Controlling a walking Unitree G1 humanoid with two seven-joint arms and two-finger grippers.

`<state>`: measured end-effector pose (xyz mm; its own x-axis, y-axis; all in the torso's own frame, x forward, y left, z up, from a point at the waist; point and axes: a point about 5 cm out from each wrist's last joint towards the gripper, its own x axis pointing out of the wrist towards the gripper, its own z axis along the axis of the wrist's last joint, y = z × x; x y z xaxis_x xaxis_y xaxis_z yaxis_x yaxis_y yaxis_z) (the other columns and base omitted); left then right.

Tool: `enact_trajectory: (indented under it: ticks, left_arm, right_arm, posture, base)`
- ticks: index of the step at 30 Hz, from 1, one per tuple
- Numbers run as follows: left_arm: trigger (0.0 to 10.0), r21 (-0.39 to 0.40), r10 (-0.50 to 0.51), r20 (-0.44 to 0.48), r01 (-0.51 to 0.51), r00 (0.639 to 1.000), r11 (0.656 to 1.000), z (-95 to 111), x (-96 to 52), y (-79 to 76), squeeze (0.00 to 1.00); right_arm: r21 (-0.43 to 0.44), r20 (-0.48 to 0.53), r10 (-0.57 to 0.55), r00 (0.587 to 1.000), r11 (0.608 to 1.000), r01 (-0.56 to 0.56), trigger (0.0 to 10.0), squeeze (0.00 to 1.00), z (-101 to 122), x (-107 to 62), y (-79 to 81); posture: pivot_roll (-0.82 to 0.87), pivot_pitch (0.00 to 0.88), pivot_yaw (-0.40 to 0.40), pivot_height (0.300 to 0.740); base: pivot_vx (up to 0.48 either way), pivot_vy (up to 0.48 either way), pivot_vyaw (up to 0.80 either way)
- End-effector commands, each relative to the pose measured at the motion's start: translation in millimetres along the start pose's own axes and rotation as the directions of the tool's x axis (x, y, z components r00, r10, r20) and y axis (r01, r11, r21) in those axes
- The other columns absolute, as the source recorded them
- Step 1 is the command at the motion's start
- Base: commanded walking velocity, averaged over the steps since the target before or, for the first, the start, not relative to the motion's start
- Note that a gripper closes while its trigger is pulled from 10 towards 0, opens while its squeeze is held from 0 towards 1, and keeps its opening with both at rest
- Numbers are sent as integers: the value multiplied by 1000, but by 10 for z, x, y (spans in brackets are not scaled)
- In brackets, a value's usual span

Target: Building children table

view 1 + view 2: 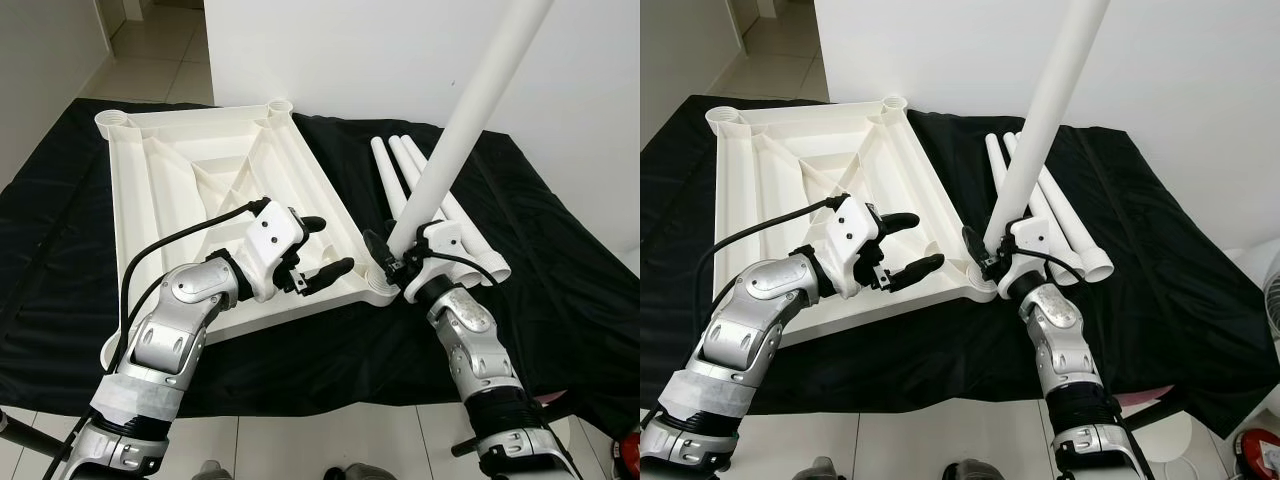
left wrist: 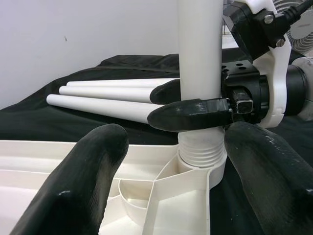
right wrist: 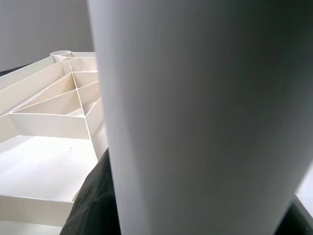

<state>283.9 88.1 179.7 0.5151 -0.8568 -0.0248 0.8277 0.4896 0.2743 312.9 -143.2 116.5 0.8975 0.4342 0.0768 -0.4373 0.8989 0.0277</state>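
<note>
A white plastic tabletop [image 1: 200, 190] lies upside down on a black cloth [image 1: 560, 260] spread over a table, its ribbed underside facing up. Round sockets sit at its corners; two show at the far edge and one at the near right corner.

The right gripper [image 1: 398, 262] is at that near right corner, its black fingers pinching a long white table leg [image 1: 470, 110] low on its shaft. The leg stands nearly upright, tilted a little to the right and away, with its threaded lower end sitting in the corner socket [image 2: 200, 164]. In the left wrist view the threads show just above the socket rim, and one black fingertip [image 2: 190, 113] crosses the front of the leg.

The left gripper [image 1: 325, 247] hovers over the near right part of the tabletop, just left of the leg. Its two fingers are spread apart and hold nothing, pointing right toward the socket.

Three more white legs [image 1: 420, 190] lie side by side on the cloth to the right of the tabletop, behind the standing leg. Beyond the cloth are a white wall [image 1: 330, 50] and pale floor tiles [image 1: 150, 50].
</note>
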Motion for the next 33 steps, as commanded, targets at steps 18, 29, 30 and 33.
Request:
enact_trajectory:
  ticks: [18, 29, 30, 33]
  left_arm:
    - [10000, -45, -6, 12, 7, 1000, 999, 9, 35, -86, 0]
    - [10000, -72, -94, 7, 94, 996, 993, -40, 77, -280, 0]
    - [10000, -74, -95, 8, 96, 995, 993, -41, 90, -290, 0]
    - [10000, -81, -100, 15, 101, 995, 992, -33, 108, -307, 0]
  right_arm:
    - [131, -40, -385, 922, 913, 387, 10000, 0, -134, 107, 245]
    - [94, 29, -320, 947, 944, 316, 10000, 0, -5, 243, 458]
    - [84, 43, -315, 948, 947, 310, 10000, 0, 14, 243, 454]
    - [82, 66, -309, 949, 949, 303, 10000, 0, 43, 231, 440]
  posture:
    - [105, 35, -71, 740]
    - [102, 20, -79, 740]
    - [102, 20, -79, 740]
    - [100, 16, -81, 740]
  base:
    - [0, 0, 0]
    - [0, 0, 0]
    - [0, 0, 0]
    - [0, 0, 0]
